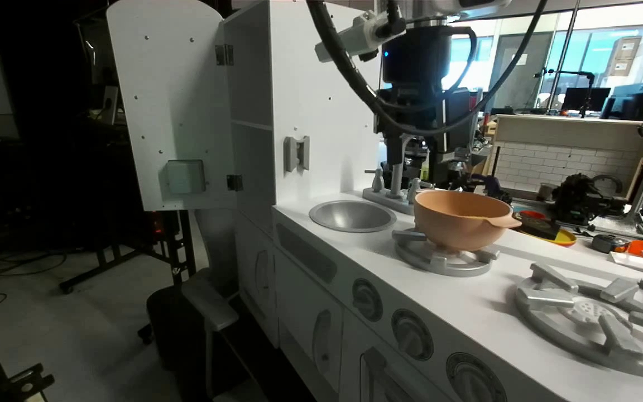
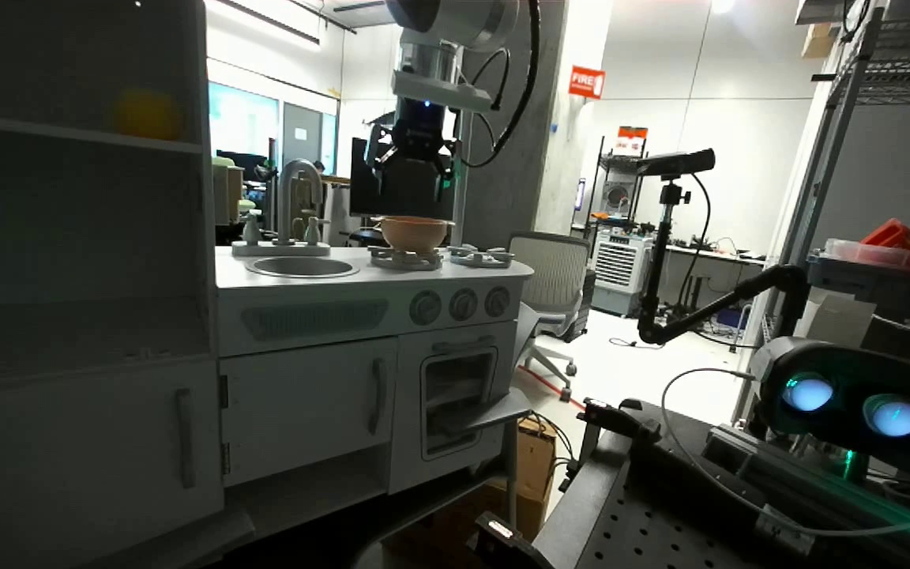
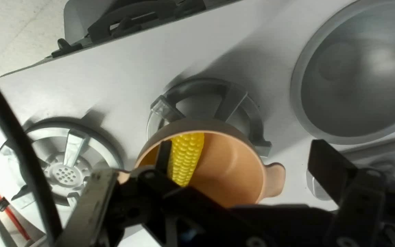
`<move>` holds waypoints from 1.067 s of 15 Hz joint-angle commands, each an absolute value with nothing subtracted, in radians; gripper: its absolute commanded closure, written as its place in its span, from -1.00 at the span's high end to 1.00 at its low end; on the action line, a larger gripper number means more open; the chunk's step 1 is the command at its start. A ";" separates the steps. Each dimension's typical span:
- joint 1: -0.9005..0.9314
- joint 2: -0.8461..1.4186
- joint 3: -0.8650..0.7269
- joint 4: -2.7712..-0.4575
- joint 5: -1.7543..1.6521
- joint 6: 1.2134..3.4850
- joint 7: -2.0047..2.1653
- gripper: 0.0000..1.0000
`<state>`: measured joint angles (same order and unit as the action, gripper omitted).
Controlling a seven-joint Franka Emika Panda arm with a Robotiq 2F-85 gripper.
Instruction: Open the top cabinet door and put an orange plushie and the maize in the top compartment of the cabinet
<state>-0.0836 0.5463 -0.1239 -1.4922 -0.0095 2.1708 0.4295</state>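
- Displaying a pale arm link (image 2: 486,24) and silvery cylindrical wrist (image 2: 427,62).
- Bearing a white bar-shaped housing (image 2: 441,92).
- Carrying smooth-curved black cables (image 2: 535,35) in both exterior views.
- Ending in a black gripper (image 2: 410,190) with round pivots (image 3: 374,172).
- Glowing blue at a small light (image 1: 386,54).

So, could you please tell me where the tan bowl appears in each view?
In an exterior view, tan bowl: right of centre.
In an exterior view, tan bowl: slightly left of centre.
In the wrist view, tan bowl: just below centre, partly behind the open gripper, with maize inside.
Shared landmark: sink, left of the bowl in both exterior views, to its upper right in the wrist view.
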 commanded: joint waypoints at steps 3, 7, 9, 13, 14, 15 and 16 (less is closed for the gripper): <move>-0.112 0.669 -0.155 -1.330 0.016 2.126 0.435 1.00; -0.131 0.723 -0.165 -1.272 0.019 2.127 0.439 1.00; -0.134 0.738 -0.167 -1.251 0.018 2.123 0.445 1.00; -0.141 0.766 -0.163 -1.217 0.021 2.130 0.442 1.00; -0.134 0.763 -0.165 -1.210 0.017 2.117 0.448 1.00; -0.140 0.776 -0.161 -1.201 0.022 2.125 0.440 1.00; -0.143 0.783 -0.161 -1.194 0.023 2.126 0.438 1.00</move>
<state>-0.1341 0.7465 -0.1601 -1.2572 -0.0090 2.1512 0.4454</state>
